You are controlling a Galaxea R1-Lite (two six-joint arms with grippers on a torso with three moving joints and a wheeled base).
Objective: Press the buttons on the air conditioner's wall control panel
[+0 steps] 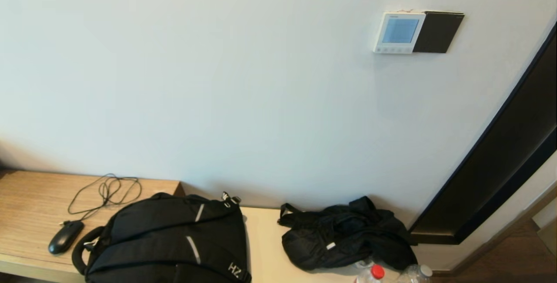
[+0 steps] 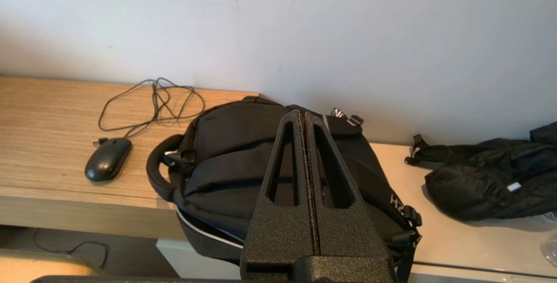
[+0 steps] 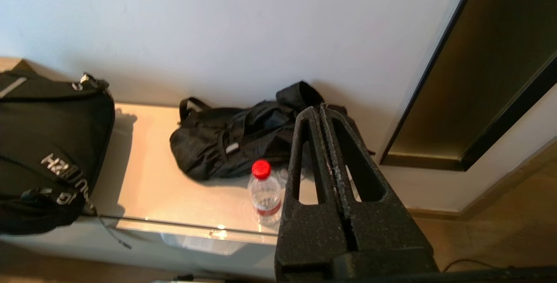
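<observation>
The white control panel hangs on the wall at the upper right of the head view, its screen lit pale blue. The row of tiny pale buttons runs along its lower edge. Neither gripper shows in the head view. My left gripper is shut and empty, low over the black backpack. My right gripper is shut and empty, low over the shelf near a red-capped bottle. The panel does not show in either wrist view.
A dark square plate adjoins the panel's right side. Below on the shelf lie a backpack, a mouse with its cable, a crumpled black bag and bottles. A dark door frame slants at the right.
</observation>
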